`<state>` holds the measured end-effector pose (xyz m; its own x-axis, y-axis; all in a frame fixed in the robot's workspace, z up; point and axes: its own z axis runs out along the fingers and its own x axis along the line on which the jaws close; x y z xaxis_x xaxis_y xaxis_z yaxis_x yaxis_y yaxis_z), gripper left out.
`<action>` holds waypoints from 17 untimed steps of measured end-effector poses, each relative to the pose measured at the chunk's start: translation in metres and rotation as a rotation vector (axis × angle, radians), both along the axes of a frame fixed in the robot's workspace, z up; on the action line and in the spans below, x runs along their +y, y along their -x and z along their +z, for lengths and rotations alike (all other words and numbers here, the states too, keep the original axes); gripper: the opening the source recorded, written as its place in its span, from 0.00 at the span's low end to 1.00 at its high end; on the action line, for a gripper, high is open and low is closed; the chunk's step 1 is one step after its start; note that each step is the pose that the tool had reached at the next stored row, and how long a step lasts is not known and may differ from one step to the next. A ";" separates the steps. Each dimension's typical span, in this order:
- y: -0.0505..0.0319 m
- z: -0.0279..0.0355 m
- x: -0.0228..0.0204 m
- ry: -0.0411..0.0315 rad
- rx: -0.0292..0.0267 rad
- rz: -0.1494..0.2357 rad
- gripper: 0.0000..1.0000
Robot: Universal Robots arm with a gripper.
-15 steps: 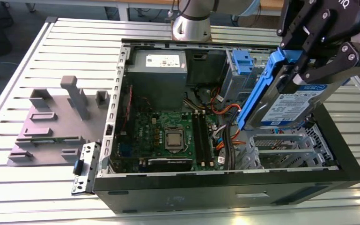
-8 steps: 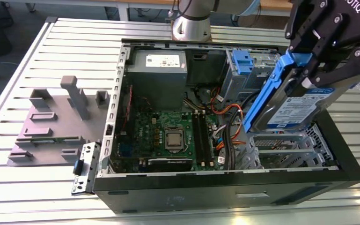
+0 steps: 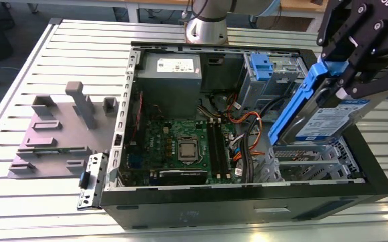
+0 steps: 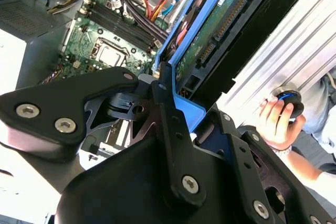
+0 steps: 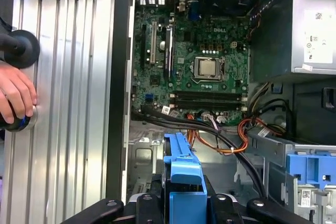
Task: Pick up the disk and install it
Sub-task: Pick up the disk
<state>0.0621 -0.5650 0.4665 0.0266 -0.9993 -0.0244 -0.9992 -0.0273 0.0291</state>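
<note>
Ribbed aluminium tabletop (image 3: 79,50) is seen beneath an open computer case (image 3: 247,201). At the case's near corner, above its metal drive cage (image 3: 308,161), the disk (image 3: 325,121) is held tilted, its blue carrier frame pinched between the fingers of the gripper (image 3: 347,83). A white-and-blue label is carried on the drive; its print cannot be made out. Deeper in the case the motherboard (image 3: 180,146) is exposed, and beyond it a power supply (image 3: 169,70) bearing a white sticker. Beside the case, a person's hand (image 4: 275,121) is rested on a knob (image 4: 291,100).
</note>
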 end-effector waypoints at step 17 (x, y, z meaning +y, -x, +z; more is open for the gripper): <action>-0.0177 -0.0019 -0.0074 0.0000 0.0016 0.000 0.37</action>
